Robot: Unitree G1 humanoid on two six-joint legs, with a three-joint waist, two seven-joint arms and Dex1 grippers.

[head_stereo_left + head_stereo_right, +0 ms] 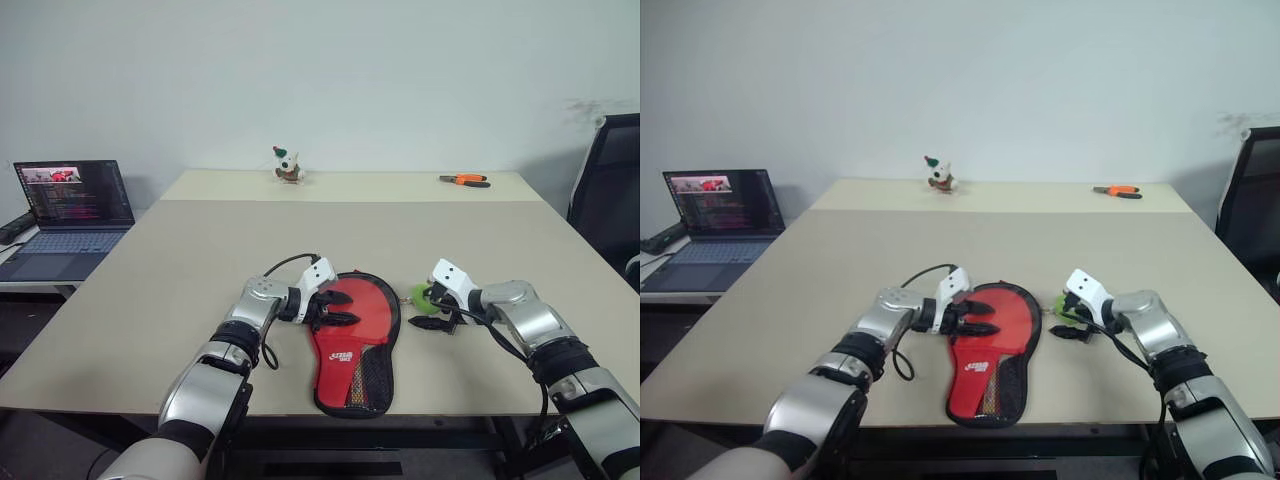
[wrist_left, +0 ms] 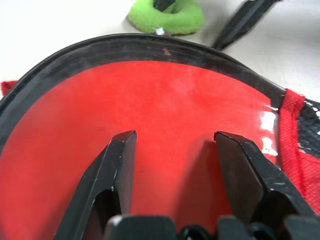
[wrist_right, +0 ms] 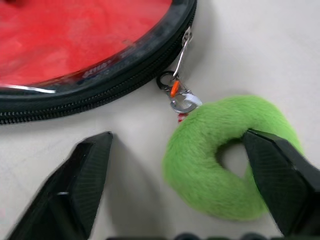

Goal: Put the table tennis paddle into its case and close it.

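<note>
Beige table (image 1: pixel 200 290), case (image 1: pixel 356 345) flat, left gripper (image 1: pixel 338 308) parted over it, right gripper (image 3: pixel 182 195) spread around green ring tag (image 3: pixel 227 160)

You see the case (image 1: pixel 355 350) has a smooth, glossy red front, a black mesh cloth part near its narrow end, and a black fabric edge with a zip. The zip pull (image 3: pixel 184 50) looks like shiny metal. The green ring tag (image 3: pixel 225 160) is soft and fluffy. The table (image 1: pixel 200 270) is matt beige. The black fingers (image 3: pixel 82 175) look like matt plastic.
</note>
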